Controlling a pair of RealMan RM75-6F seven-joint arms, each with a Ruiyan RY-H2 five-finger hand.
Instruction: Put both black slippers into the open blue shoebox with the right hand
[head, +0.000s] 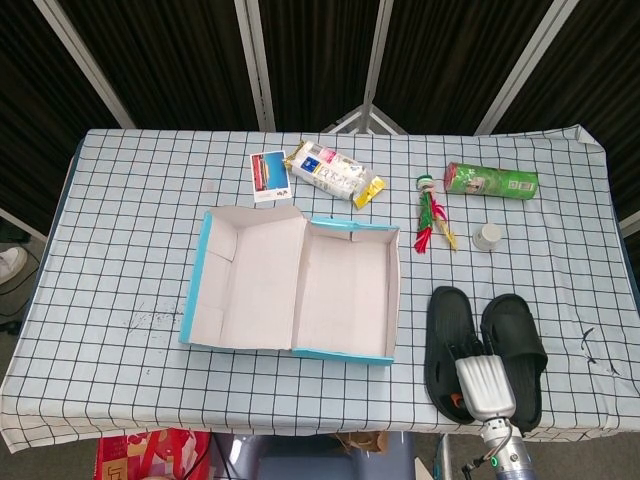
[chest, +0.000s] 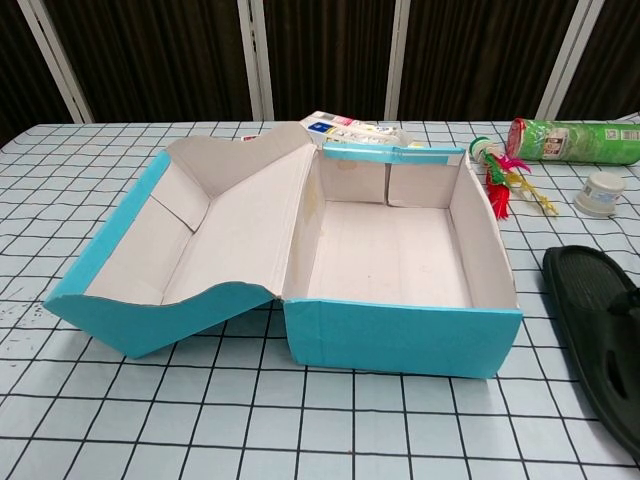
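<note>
Two black slippers lie side by side at the front right of the checked table. My right hand (head: 485, 385) reaches in from the table's front edge, its dark fingers (head: 465, 350) over the strap of the slipper (head: 446, 330) nearer the box, which it grips. The other slipper (head: 516, 330) lies just right of it, partly under the hand. In the chest view only the gripped slipper (chest: 598, 335) shows, at the right edge. The open blue shoebox (head: 345, 352) (chest: 400, 338) stands left of the slippers, empty, with its lid (head: 248, 280) folded out to the left. My left hand is out of sight.
At the back of the table lie a green tube can (head: 491, 181), a small white cap (head: 488, 236), a red and green toy (head: 431, 215), a snack packet (head: 333, 172) and a picture card (head: 268, 170). The table's front edge runs just below the slippers.
</note>
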